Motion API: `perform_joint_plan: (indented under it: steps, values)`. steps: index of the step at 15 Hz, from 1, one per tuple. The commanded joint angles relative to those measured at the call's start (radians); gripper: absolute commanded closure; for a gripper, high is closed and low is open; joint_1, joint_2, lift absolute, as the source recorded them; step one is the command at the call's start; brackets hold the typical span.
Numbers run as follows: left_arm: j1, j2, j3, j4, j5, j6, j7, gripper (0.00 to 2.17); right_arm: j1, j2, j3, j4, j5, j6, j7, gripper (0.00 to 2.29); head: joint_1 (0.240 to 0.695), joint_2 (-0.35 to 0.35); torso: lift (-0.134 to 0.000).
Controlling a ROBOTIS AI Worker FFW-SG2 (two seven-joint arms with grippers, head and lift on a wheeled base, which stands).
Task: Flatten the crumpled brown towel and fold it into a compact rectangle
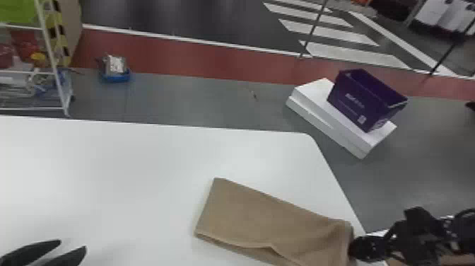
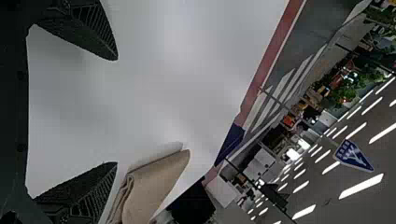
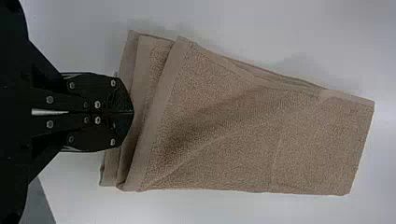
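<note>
R gripper, clenched, w/ cloth caught or not impossible to tell, meets the towel at its end nr the table's R edge; towel's long axis slants inward, L. L gripper, fingers apart, is farther off.

one towel, two hands, one table

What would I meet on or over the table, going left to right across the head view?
Left end effector, fingers apart → brown towel, folded into a long shape → right end effector at the towel's right end.
</note>
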Motion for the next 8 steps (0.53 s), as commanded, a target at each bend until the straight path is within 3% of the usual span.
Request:
perform_joint_plan:
  steps: [1,4,8]
  values:
    - [0.003,-0.003,0.001,-0.004,0.0,0.0,-0.004,0.08,-0.051,0.005,0.036,0.014,0.021,0.019,0.008,1.29,0.695,-0.35,-0.124]
    - [0.014,-0.003,0.004,-0.017,0.003,0.0,-0.006,0.08,-0.126,0.006,0.101,0.029,0.069,0.071,0.008,1.29,0.695,-0.35,-0.124]
    - [0.014,-0.003,0.0,-0.022,0.003,0.0,-0.004,0.08,-0.212,0.031,0.133,0.028,0.072,0.145,0.008,1.29,0.695,-0.35,-0.124]
